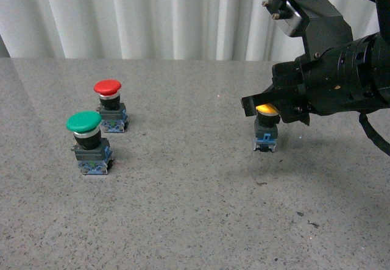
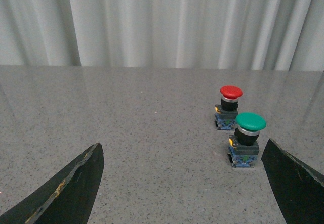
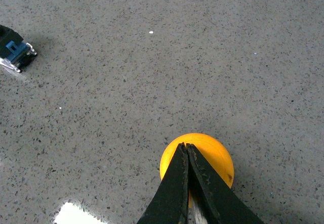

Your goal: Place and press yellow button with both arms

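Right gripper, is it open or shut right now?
Shut. In the right wrist view, the fingers of the right gripper meet with no gap, tips over the cap of the yellow button, not clamped around it.

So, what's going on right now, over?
Right tool shut, tips over yellow button. Left tool open, empty. Green button, red button well clear.

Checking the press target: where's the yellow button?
Front view: the yellow button stands right of centre, beneath the shut right gripper, far from the green button.
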Controlling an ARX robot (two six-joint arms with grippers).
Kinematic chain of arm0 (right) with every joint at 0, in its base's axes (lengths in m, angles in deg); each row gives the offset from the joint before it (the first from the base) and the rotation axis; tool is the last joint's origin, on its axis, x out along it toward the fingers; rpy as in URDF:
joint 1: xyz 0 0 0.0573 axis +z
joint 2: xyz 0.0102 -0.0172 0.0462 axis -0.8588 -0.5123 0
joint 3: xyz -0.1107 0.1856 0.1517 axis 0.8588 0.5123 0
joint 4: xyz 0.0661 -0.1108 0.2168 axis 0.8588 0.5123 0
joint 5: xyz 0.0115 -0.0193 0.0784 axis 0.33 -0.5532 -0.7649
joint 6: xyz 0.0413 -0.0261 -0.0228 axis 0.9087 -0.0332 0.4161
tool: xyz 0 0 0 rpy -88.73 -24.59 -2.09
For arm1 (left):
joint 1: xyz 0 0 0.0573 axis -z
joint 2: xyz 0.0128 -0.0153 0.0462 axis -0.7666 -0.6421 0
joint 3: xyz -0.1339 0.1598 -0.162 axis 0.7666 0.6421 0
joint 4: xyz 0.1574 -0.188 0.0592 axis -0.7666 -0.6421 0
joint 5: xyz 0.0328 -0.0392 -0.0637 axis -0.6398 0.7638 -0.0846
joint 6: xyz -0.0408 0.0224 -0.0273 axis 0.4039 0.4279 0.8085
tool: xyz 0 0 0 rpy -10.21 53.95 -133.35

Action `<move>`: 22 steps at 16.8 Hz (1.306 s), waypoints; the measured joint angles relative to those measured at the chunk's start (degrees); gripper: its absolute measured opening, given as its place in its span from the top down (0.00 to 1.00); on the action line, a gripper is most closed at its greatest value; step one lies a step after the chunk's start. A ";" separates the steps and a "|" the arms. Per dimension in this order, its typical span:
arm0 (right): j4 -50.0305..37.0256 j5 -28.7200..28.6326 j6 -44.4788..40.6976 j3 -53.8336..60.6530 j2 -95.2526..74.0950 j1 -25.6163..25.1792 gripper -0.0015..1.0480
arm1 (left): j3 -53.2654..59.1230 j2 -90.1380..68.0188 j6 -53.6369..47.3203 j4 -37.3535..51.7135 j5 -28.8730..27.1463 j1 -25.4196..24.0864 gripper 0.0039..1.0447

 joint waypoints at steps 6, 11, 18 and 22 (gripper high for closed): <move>0.13 -0.15 -0.15 -0.20 0.04 0.04 0.98 | 0.00 0.00 0.00 0.00 0.00 0.00 0.06; -1.60 -3.76 3.32 0.20 1.68 0.07 0.98 | 0.00 0.00 0.00 0.00 0.00 0.00 0.06; -7.58 -8.81 10.14 1.77 6.60 -0.09 0.98 | 0.00 0.00 0.00 0.00 0.00 0.00 0.06; -9.88 -10.97 12.41 3.61 8.96 -1.40 0.98 | 0.00 0.00 0.00 0.00 0.00 0.00 0.06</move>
